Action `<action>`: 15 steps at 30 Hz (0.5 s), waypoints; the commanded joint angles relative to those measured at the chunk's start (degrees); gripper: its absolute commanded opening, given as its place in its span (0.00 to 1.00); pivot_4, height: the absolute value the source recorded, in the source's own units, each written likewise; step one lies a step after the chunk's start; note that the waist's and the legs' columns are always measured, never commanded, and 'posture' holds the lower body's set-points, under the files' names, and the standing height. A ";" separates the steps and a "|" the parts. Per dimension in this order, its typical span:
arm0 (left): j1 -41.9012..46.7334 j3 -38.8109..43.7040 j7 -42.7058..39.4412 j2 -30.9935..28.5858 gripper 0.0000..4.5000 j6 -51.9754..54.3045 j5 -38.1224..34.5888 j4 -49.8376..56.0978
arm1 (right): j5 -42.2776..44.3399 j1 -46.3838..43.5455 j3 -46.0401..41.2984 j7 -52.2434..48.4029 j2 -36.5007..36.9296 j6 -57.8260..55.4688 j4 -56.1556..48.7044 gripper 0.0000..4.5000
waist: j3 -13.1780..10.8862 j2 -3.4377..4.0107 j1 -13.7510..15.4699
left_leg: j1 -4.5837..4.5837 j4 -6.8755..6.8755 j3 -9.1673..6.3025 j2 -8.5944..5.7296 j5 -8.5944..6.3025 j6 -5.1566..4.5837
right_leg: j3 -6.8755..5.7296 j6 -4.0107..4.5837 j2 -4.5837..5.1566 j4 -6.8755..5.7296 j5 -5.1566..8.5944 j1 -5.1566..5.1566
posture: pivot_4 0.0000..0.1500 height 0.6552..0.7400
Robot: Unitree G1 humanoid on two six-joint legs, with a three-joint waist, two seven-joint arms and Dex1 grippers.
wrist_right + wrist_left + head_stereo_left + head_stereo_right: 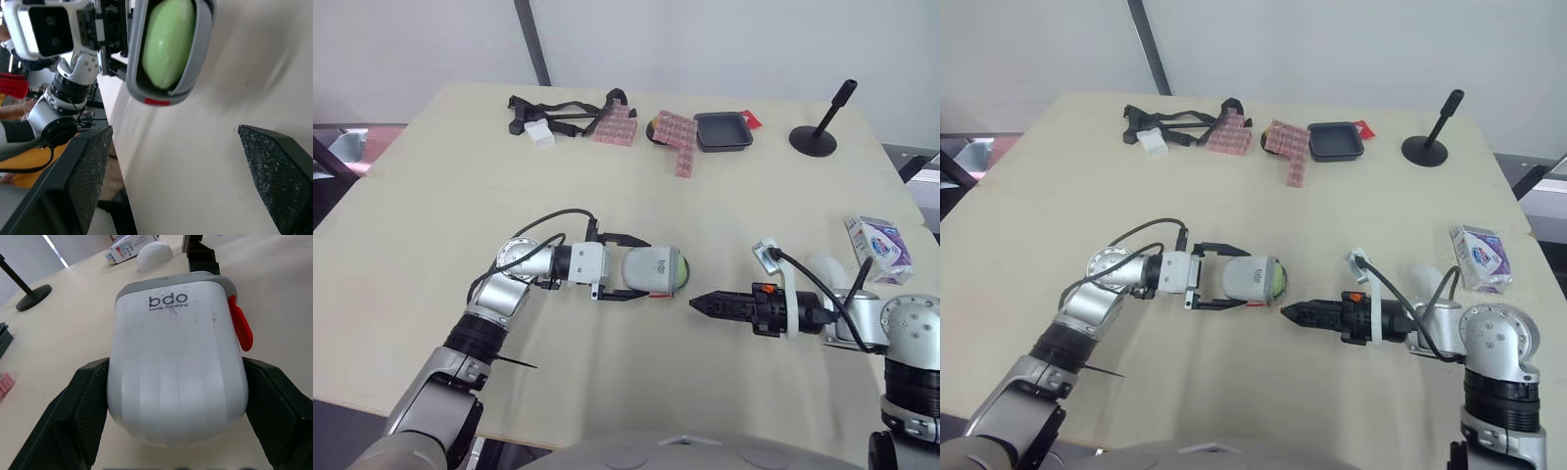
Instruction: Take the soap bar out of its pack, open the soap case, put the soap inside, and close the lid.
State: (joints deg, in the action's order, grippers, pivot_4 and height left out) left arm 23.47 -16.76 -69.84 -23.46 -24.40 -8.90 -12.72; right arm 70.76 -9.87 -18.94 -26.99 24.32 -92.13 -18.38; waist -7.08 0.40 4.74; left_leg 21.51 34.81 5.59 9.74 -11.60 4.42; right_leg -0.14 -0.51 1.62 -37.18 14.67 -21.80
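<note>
My left gripper [641, 267] is shut on the white soap case [651, 269], one black finger on each side of it. The case, marked "bdo" [168, 298], has a grey rim and a red tab [242, 328]. It lies on its side with its open end facing right, and the green soap bar [168, 41] sits inside. A short gap to the right, my right gripper [697, 304] points at the case, open and holding nothing. The white domed lid [824, 269] and the purple-and-white soap pack [879, 245] lie behind my right arm.
Along the far edge of the beige table [431, 225] are black straps [558, 113], two pink packs [617, 125], a black tray [722, 130] and a black stand [818, 132].
</note>
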 commanded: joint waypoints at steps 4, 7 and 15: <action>-0.65 -0.04 0.50 0.25 0.77 1.10 -1.70 3.90 | 10.85 -4.11 -0.56 12.59 -3.00 0.91 0.78 0.98 | -0.01 0.01 -0.11 | -0.02 -0.04 0.00 0.01 0.04 0.06 | 0.00 0.00 -0.01 0.00 0.00 0.00 | 1.00 1.00; -0.56 -0.42 0.53 0.75 0.77 1.34 -1.52 4.27 | 14.92 -4.79 1.14 18.34 -3.11 3.31 2.13 0.98 | -0.01 0.01 0.00 | 0.00 -0.04 0.00 -0.02 0.03 0.06 | -0.01 -0.01 0.00 0.04 0.00 0.00 | 1.00 1.00; 0.22 -0.65 0.76 2.25 0.77 1.56 -0.99 4.39 | 25.52 -5.45 7.91 27.58 0.40 10.81 4.27 0.98 | -0.01 0.01 -0.13 | 0.02 -0.08 0.00 -0.05 0.04 0.09 | 0.00 -0.02 -0.01 0.07 -0.01 0.01 | 1.00 1.00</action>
State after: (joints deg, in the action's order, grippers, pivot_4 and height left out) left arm 22.73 -17.16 -69.67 -21.23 -22.66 -9.06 -10.35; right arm 91.90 -14.30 -11.73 -1.02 23.81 -83.78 -13.81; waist -7.08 0.41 4.60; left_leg 21.53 34.72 5.59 9.70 -11.57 4.52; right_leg -0.14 -0.54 1.61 -37.11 14.65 -21.79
